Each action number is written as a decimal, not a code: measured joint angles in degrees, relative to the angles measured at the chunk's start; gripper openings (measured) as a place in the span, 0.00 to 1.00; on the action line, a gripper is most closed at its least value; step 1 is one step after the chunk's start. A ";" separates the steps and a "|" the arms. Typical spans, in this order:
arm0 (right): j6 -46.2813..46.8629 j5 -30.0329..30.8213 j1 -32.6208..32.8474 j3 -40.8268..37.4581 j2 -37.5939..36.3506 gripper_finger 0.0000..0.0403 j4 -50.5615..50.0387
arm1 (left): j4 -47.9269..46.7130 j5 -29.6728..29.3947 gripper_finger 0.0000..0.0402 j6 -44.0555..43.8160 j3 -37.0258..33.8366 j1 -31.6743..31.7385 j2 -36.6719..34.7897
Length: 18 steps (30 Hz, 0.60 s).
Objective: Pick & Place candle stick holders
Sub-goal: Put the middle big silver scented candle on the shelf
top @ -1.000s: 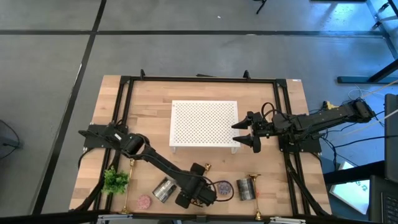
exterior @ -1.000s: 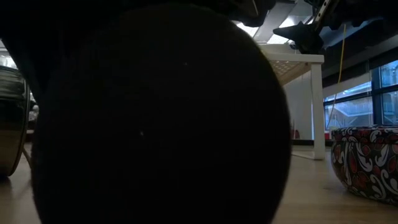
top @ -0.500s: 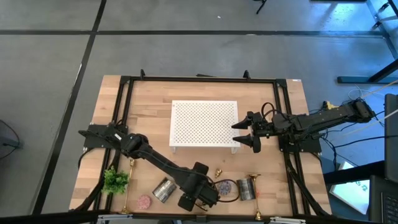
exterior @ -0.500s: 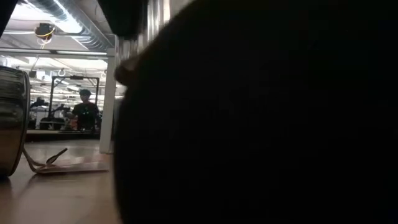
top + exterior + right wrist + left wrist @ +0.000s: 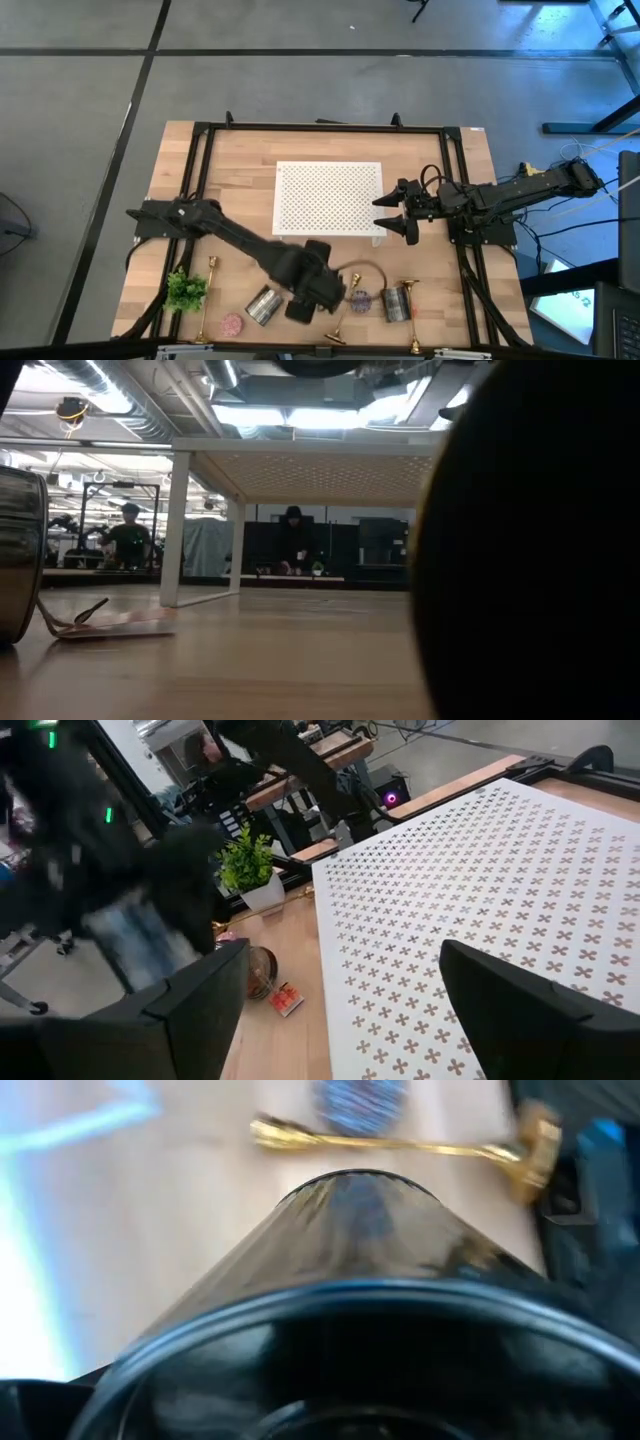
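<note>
Three gold candle stick holders can be made out on the table's front strip in the high view, all lying flat. The left holder (image 5: 206, 296) is found just beside the small green plant (image 5: 185, 290). The right holder (image 5: 411, 312) is laid touching or nearly touching the right silver tin (image 5: 393, 303). The middle holder (image 5: 334, 335) is partly hidden by the left arm, w/ its base at the table's front edge and its stem running up past the purple candle (image 5: 360, 298). In the left wrist view this same holder (image 5: 400, 1144) is seen stretched across the wood, the purple candle (image 5: 360, 1100) just beyond it. None is held.

The left gripper (image 5: 322, 290) is raised high over the front strip, betw. the left silver tin (image 5: 262, 305) and the purple candle, just beside the middle holder. Its jaws are spread wide and a dark jar is gripped (the wrist view is mostly filled by it).

The right gripper (image 5: 395, 212) is parked at the right edge of the white perforated rack (image 5: 328, 198), well apart from the holders, fingers (image 5: 520, 1010) held wide apart over the rack top and empty.

A pink candle (image 5: 232, 325) is placed near the front-left corner, betw. the left holder and the left tin. In the low view the tin (image 5: 15, 560) is at the left edge, the rack's leg (image 5: 175, 530) is behind it, and two people (image 5: 130, 538) are visible far back in the room.
</note>
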 joint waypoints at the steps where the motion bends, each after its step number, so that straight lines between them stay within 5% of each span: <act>1: 0.00 0.00 0.00 0.00 0.00 0.81 -0.01 | 0.00 -0.64 0.88 0.12 0.00 0.94 -0.83; 18: -0.26 0.04 0.00 0.00 0.00 0.81 -0.04 | -8.30 5.55 0.88 5.52 -0.45 29.40 -8.88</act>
